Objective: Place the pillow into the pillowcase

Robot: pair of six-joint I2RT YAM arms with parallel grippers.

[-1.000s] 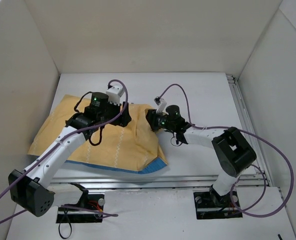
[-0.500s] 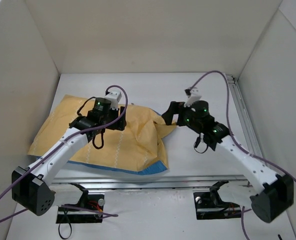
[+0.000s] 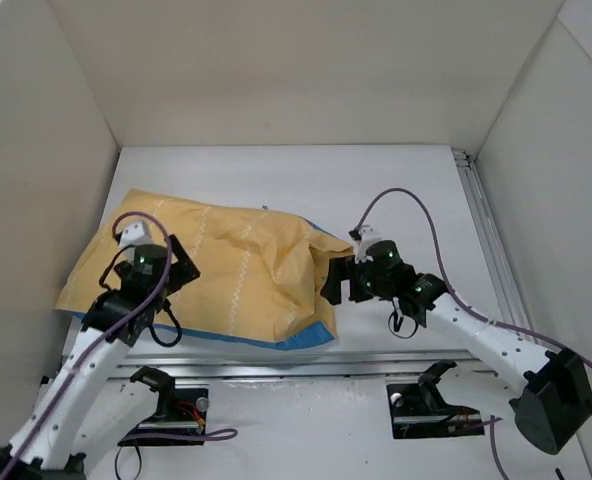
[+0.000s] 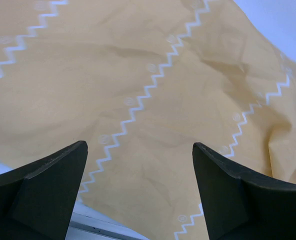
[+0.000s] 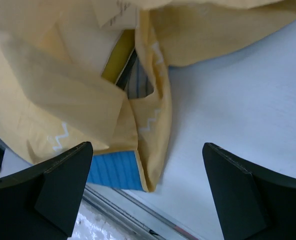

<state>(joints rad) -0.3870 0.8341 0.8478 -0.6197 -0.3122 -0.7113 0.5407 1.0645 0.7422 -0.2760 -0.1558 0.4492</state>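
The pillowcase [image 3: 226, 275] lies bulging on the left half of the table, yellow-orange face with white zigzags up and a blue strip at its near right corner. Its open end faces right. In the right wrist view, a sliver of the pillow [image 5: 119, 61] with its yellow edge shows inside the pillowcase's [image 5: 63, 100] opening; the rest is hidden. My left gripper [image 3: 174, 272] hovers open over the left part of the pillowcase [image 4: 153, 90]. My right gripper [image 3: 332, 285] is open and empty beside the open end. The left gripper [image 4: 140, 192] and the right gripper [image 5: 148, 195] hold nothing.
White walls enclose the table on the left, back and right. A metal rail [image 3: 376, 355] runs along the near edge, also in the right wrist view [image 5: 138, 220], and another rail [image 3: 486, 240] along the right side. Purple cables loop over both arms.
My left gripper has pulled back from the pillowcase's far middle to its left near part. My right gripper has moved from the far right corner toward the near edge.
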